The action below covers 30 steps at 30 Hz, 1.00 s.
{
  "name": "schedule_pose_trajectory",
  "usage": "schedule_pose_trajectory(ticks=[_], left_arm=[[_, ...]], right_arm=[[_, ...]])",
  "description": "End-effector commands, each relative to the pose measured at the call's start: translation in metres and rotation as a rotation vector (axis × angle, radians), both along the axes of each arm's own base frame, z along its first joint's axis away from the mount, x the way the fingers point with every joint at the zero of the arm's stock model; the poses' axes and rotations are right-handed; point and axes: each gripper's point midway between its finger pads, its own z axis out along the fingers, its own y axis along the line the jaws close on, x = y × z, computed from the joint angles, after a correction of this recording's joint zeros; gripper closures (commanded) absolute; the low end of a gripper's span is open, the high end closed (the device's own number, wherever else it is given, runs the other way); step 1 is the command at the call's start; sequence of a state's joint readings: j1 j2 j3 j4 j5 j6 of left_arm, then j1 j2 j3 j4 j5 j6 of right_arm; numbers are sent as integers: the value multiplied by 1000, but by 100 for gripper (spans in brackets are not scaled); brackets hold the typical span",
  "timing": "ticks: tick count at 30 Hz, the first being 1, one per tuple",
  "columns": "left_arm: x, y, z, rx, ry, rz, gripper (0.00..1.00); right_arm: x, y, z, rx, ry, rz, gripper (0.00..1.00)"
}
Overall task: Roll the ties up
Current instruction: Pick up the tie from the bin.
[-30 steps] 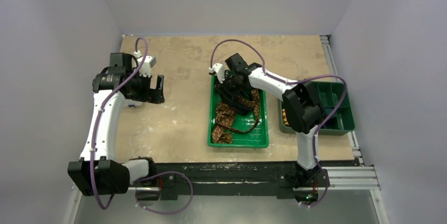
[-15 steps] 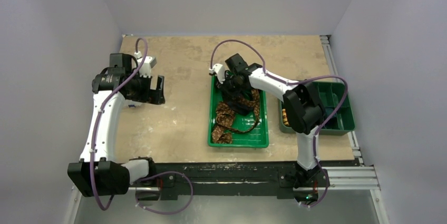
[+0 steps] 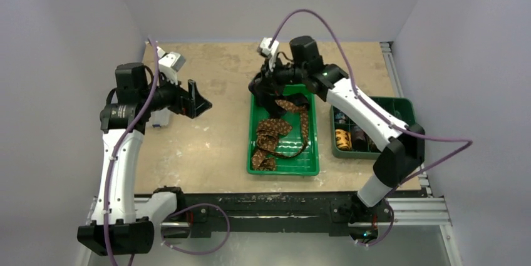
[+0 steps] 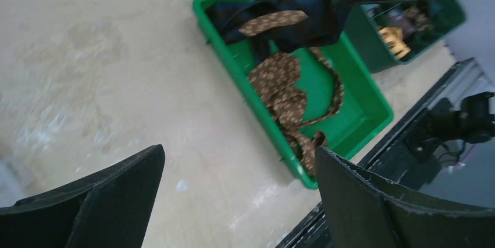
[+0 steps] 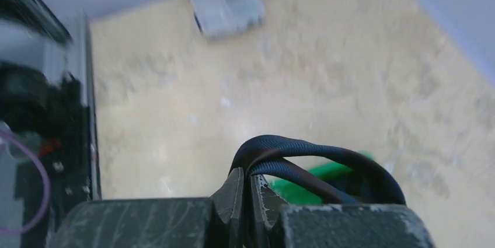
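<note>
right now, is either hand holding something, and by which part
The right hand is shut on the dark tie, pinching a looped fold of it above the green tray. The left hand is open, holding nothing.

Top external sits high behind the arm bases, looking down on the whole table (image 3: 213,147), near edge at the bottom, all four edges in shot. Left wrist looks out between the fingers of the left pincer (image 4: 238,153) from well back. It's tilted down across the table toward the near right corner, catching the green tray (image 4: 233,67), the compartment bin (image 4: 373,49) and the near-edge rail. Top external shares that tray and bin. Right wrist is in tight, with the dark tie (image 5: 315,154) right at the right pincer (image 5: 248,181). It faces over bare, blurred table toward the left edge, the near-edge rail running down its left side.
</note>
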State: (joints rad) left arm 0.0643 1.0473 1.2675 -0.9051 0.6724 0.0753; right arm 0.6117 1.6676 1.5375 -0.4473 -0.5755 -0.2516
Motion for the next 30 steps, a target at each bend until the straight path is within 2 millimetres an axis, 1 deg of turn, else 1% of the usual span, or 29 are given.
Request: schedule_pose_trajectory(ticks=[1, 3, 4, 6, 9, 12, 15, 16, 18, 20, 21, 24, 25, 30], left_arm=[[-5, -51, 63, -203, -236, -217, 0], [-8, -72, 83, -216, -320, -300, 0], [-13, -85, 90, -225, -345, -349, 0], [-15, -98, 106, -266, -378, -400, 1], [-12, -110, 121, -297, -429, -432, 3], [-11, -119, 132, -282, -514, -455, 3], [-9, -126, 139, -293, -560, -454, 2], [-5, -128, 140, -290, -570, -433, 2], [5, -130, 143, -286, -588, -400, 2], [13, -134, 150, -290, -590, -384, 4], [14, -137, 158, -301, -594, -385, 7], [15, -148, 172, -331, -589, -394, 16], [17, -150, 175, -338, -589, -384, 17], [19, -156, 195, -388, -604, -348, 18]], right_arm=[[-11, 20, 128, 318, -94, 44, 100], [-15, 21, 165, 407, -113, 35, 100], [-16, 21, 180, 442, -126, 30, 100], [-19, 21, 207, 497, -151, 29, 100], [-29, 20, 241, 574, -180, 63, 100], [-36, 18, 268, 638, -192, 71, 100], [-44, 16, 289, 681, -210, 91, 100], [-48, 16, 293, 688, -210, 102, 100], [-55, 15, 308, 718, -239, 128, 100], [-58, 15, 319, 734, -257, 133, 100], [-60, 15, 323, 740, -262, 138, 100], [-61, 12, 334, 759, -285, 131, 100], [-61, 11, 338, 763, -295, 125, 100], [-62, 8, 352, 792, -328, 94, 100]])
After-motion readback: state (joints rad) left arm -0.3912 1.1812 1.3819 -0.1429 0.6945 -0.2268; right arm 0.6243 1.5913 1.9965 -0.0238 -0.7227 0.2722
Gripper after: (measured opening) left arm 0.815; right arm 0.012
